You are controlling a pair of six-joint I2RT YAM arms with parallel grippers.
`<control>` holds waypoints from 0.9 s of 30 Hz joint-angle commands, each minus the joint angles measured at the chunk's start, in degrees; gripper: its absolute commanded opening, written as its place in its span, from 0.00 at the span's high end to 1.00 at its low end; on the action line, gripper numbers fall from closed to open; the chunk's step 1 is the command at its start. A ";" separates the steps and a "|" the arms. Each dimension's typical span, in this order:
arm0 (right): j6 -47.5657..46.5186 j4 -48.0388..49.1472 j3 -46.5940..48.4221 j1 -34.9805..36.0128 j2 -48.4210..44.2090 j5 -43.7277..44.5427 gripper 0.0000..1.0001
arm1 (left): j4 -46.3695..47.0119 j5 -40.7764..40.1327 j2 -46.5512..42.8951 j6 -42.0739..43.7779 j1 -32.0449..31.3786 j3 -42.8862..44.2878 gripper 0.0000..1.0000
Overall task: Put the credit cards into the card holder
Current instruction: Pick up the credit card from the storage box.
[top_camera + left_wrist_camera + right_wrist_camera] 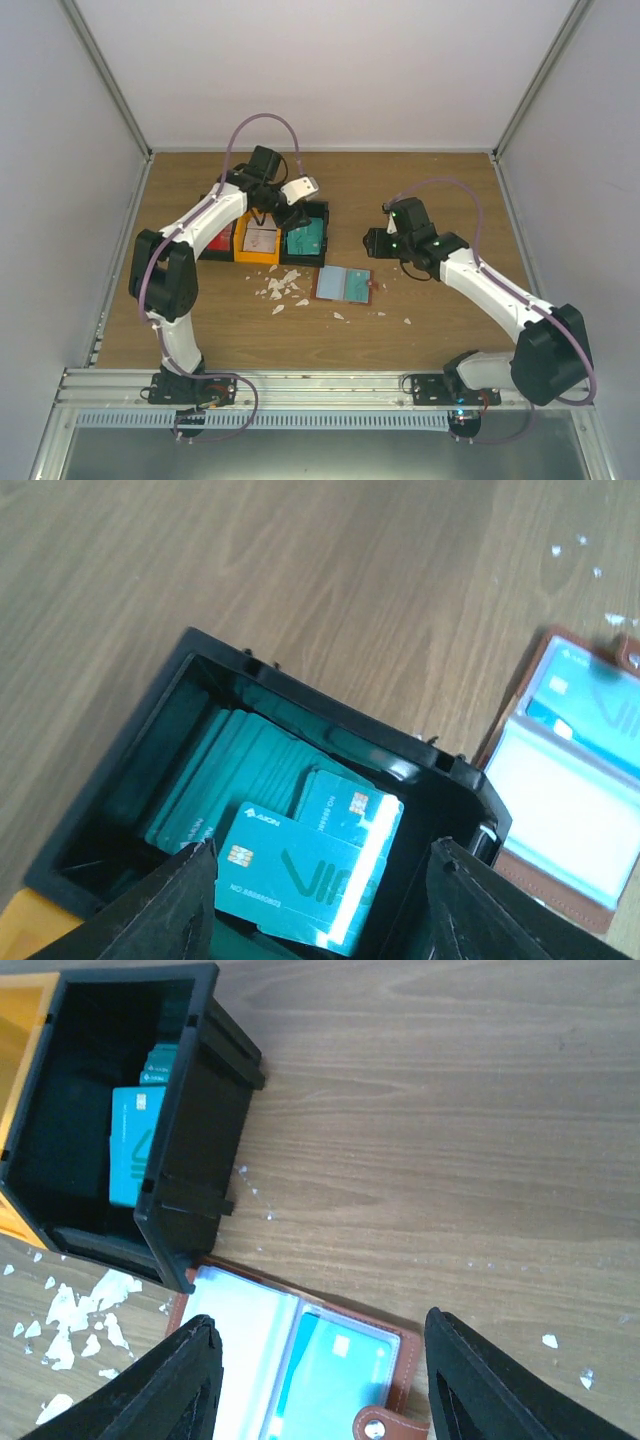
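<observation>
- A silver slotted metal rail (320,385) runs along the near edge, and both arm bases are bolted to it.
- Past the rail lies the brown wood-grain tabletop (450,320). Its right half carries only a few white specks.
- Small irregular white scraps (280,288) are scattered left of centre, just in front of the bins.
- The reddish-brown leather bifold card holder (343,284) lies open and flat near the table's middle, just right of the scraps. One thin teal plastic card (335,1370) sits in a clear pocket on its snap-tab side.
- The right gripper (320,1318) hovers over bare tabletop, behind and to the right of the card holder, fingers spread wide and holding nothing.
- Behind the card holder, three plastic bins stand in a touching row. A black bin (326,235) is on the right, an orange bin (258,259) in the middle, and a bin showing red (218,240) on the left.
- A heap of teal credit cards (290,870) lies inside the black bin.
- The left gripper (325,850) hangs above those cards, fingers spread and clear of them.
- Plain white wall panels (320,70), framed by grey metal posts, close in the back and both sides.
</observation>
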 commanded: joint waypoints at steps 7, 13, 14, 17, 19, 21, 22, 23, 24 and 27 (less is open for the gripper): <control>0.22 1.79 -0.92 -0.75 1.28 -0.85 0.43 | -4.18 -4.64 6.55 24.58 -5.11 4.32 0.39; -0.50 2.04 -1.10 -0.88 2.39 -0.48 0.43 | -8.61 -11.27 14.90 27.54 -5.84 12.66 0.39; -0.60 2.03 -1.20 -0.89 2.74 -0.46 0.43 | -8.87 -12.19 15.76 27.95 -5.86 13.23 0.39; -0.71 2.05 -1.35 -0.94 3.48 -0.37 0.43 | -9.39 -14.46 17.39 29.38 -5.95 13.99 0.40; -0.71 2.28 -1.43 -0.98 3.82 -0.40 0.43 | -9.65 -15.13 17.58 30.12 -5.87 13.77 0.40; -0.63 2.56 -1.57 -0.98 4.25 -0.63 0.43 | -9.78 -15.14 17.62 30.86 -5.77 13.52 0.40; -0.61 2.70 -1.61 -0.96 4.43 -0.72 0.43 | -9.93 -15.34 17.77 31.34 -5.77 13.54 0.40; -0.64 2.77 -1.57 -0.97 4.67 -0.83 0.43 | -10.36 -15.88 18.02 31.64 -5.77 13.72 0.40; -0.71 2.84 -1.61 -0.94 4.92 -0.90 0.43 | -10.82 -16.36 18.54 31.77 -5.77 14.14 0.40; -0.83 2.72 -1.46 -0.98 5.40 -1.08 0.43 | -15.20 -19.10 20.85 30.55 -5.77 16.20 0.38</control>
